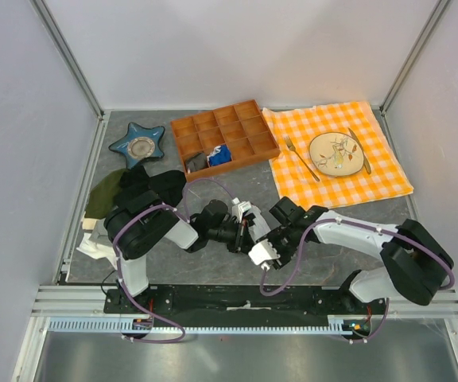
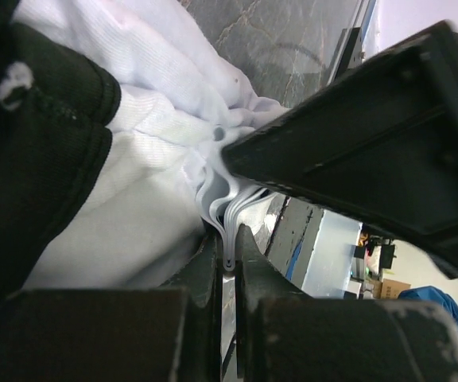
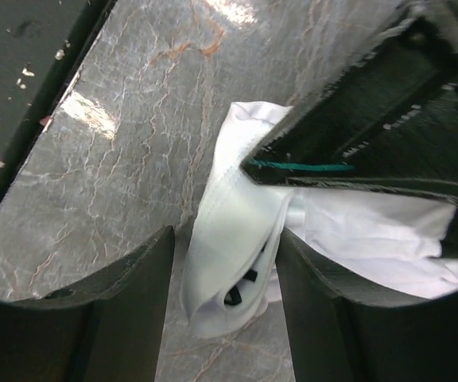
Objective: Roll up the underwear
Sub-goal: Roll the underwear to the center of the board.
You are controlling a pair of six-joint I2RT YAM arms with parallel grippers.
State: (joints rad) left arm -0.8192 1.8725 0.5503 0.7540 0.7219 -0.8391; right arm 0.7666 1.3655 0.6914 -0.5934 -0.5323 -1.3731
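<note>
White underwear (image 3: 237, 191) with black trim, bunched on grey marbled surface (image 3: 133, 143) between the two arms, left claw (image 2: 227, 239) clenched on thin folds of its white fabric, right claw (image 3: 223, 247) released, fingers spread either side of the bundle's folded end

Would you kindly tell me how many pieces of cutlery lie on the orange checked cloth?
2: a fork just left of the plate and a knife at its right edge, in the top view. None seems hidden.
</note>
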